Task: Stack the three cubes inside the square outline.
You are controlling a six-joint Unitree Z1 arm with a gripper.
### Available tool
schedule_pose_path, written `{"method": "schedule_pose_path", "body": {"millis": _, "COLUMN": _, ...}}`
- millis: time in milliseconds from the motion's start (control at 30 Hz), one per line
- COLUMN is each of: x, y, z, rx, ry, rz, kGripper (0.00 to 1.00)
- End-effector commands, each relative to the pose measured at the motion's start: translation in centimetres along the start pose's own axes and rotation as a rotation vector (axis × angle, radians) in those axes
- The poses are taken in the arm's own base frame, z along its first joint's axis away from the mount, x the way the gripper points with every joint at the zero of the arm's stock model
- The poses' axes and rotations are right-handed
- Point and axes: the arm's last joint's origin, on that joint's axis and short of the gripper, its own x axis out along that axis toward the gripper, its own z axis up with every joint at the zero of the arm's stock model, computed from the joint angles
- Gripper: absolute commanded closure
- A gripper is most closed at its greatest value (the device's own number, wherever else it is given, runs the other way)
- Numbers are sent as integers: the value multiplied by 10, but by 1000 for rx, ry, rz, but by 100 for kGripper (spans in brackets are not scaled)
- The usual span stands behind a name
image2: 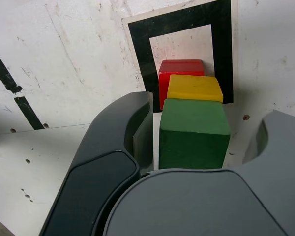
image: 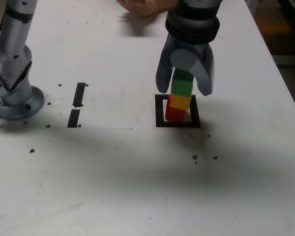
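In the outline (image: 177, 123), matte cubes (image: 180, 96) (stacked)

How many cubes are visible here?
3, stacked in the square outline: red cube at the bottom, yellow cube in the middle, green cube on top. None appears hidden.

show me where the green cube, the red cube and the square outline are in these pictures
green cube (image: 182, 84), exterior view, front face, top of stack.
red cube (image: 174, 113), exterior view, front face, bottom of stack.
square outline (image2: 138, 54), wrist view, black border strip beside the stack.
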Motion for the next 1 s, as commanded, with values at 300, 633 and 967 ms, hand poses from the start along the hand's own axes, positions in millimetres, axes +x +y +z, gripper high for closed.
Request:
{"method": "schedule_pose_path", "body": {"millis": 300, "x": -45, "y": -4, "z": -67, "rx": -16, "ry": -82, "rz": 76, "kGripper": 4}}
{"method": "schedule_pose_path", "body": {"millis": 633, "x": -20, "y": -11, "z": -140, "rx": -105, "ry": 14, "rz": 58, "kGripper": 3}}
{"method": "schedule_pose_path", "body": {"millis": 967, "x": 42, "y": -17, "z": -169, "rx": -145, "ry": -18, "rz": -31, "kGripper": 1}}
